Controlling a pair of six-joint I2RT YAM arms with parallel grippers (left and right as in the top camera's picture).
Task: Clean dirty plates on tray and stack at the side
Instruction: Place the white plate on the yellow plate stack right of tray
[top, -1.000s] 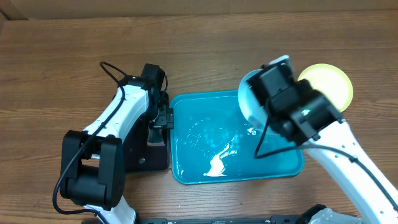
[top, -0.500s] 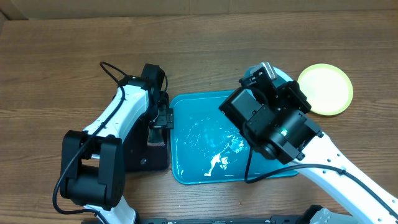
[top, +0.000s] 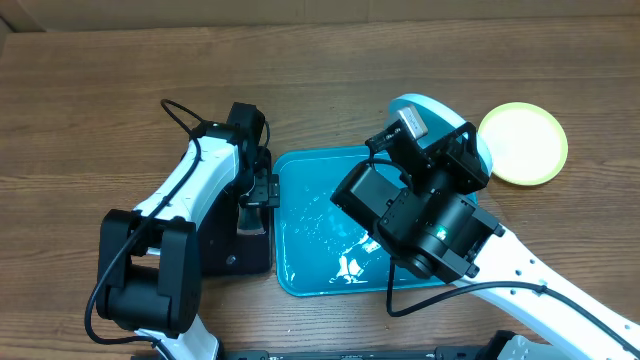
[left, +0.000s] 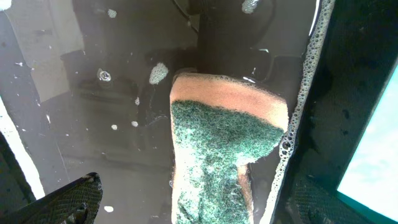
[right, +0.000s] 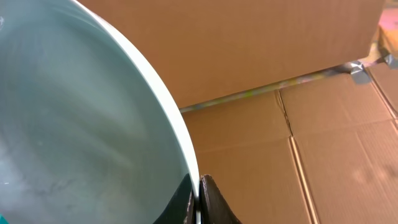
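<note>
Since a second ago, the right arm has swung its bulky black wrist leftward and now hangs over the large bright teal plastic tray (top: 300, 230), carrying the small round light blue plastic plate (top: 432, 106) with it, while the left arm has not stirred. From overhead we see only an arc of that plate tilted above the tray's far right corner. The right wrist camera gives what the top view hides: the right gripper (right: 198, 202) clenched on the plate's rim, with brown cardboard boxes (right: 280, 74) behind. A pale yellow-green round plastic plate (top: 523, 143) lies flat on the wooden table (top: 100, 100), just right of the tray and apart from it. The left arm is folded, its left gripper (top: 256, 188) pointing down over the smaller black rectangular tray (top: 225, 255) beside the teal one. Its wrist camera shows the jaws spread wide and empty above a green-and-tan scouring sponge (left: 217, 143) lying in soapy water.
</note>
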